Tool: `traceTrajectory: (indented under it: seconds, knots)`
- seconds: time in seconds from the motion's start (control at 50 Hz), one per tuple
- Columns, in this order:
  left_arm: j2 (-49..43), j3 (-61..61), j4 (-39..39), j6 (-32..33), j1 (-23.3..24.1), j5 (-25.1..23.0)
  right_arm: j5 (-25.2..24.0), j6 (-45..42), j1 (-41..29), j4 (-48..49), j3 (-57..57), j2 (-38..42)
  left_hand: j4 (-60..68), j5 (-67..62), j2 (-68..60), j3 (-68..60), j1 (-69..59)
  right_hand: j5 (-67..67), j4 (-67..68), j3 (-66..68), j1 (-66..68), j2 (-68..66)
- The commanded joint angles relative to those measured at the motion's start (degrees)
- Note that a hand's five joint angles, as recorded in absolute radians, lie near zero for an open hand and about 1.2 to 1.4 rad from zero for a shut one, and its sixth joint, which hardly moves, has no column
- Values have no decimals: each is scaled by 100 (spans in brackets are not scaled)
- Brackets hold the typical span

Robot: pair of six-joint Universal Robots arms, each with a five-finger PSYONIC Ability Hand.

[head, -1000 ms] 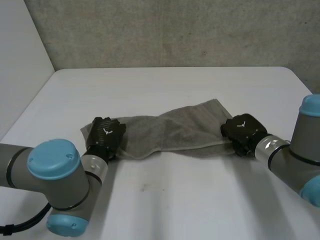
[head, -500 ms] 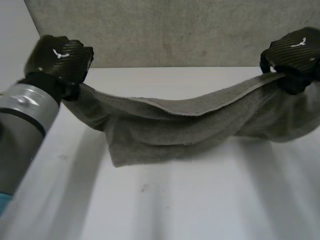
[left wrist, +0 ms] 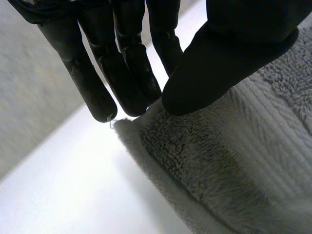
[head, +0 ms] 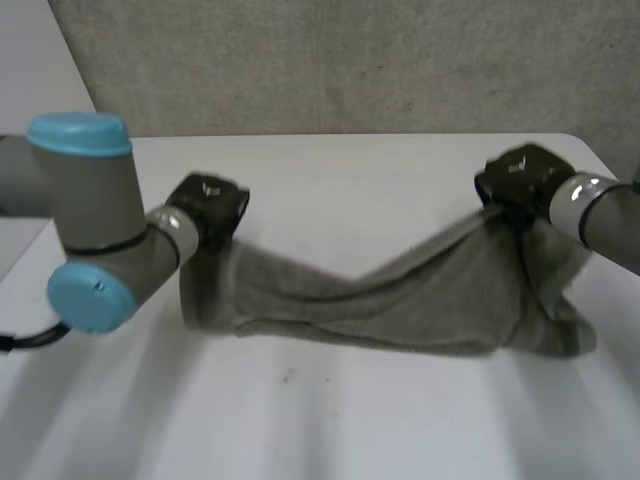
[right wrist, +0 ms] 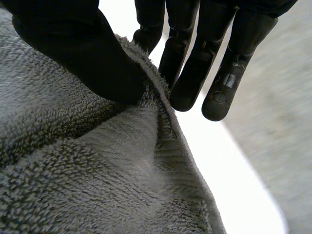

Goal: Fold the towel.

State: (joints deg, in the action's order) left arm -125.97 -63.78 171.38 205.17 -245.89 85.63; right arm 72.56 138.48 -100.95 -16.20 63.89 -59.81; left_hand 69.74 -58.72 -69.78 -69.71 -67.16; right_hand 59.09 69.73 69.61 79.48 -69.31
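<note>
Pinching with the left hand (head: 208,205), at 9 o'clock, one end of the towel (head: 400,300); pinching the other end with the right hand (head: 520,180) at 3 o'clock. Sagging onto the table (head: 350,170) in between. Likely needing a tight grip and even pulling apart, smoothing bunches before folding.

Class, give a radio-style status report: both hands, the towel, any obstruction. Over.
Left hand pinching one end of towel, right hand pinching the other. It sags between them, bunched, low edge near table. Nothing in the way.
</note>
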Motion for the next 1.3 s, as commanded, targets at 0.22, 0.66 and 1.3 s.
traceTrajectory:
  seconds: [0.22,0.66,1.3]
  knots:
    - [599,2547,1776,-1321,-12,181,531,2060,-21,4204,448,-1243,1026,-1128,-1022,-1029,-1284,1091,1027,1039,52,-1069]
    - [1444,-3501,2672,-1304,-469,-108,-313,952,5,1497,2996,-524,1026,-1128,-1022,-1029,-1284,1091,1027,1039,52,-1069]
    - [767,-4072,3578,-866,-442,-179,-322,970,155,1946,3533,-593,-3211,3108,3214,3207,2952,1091,1027,1039,52,-1069]
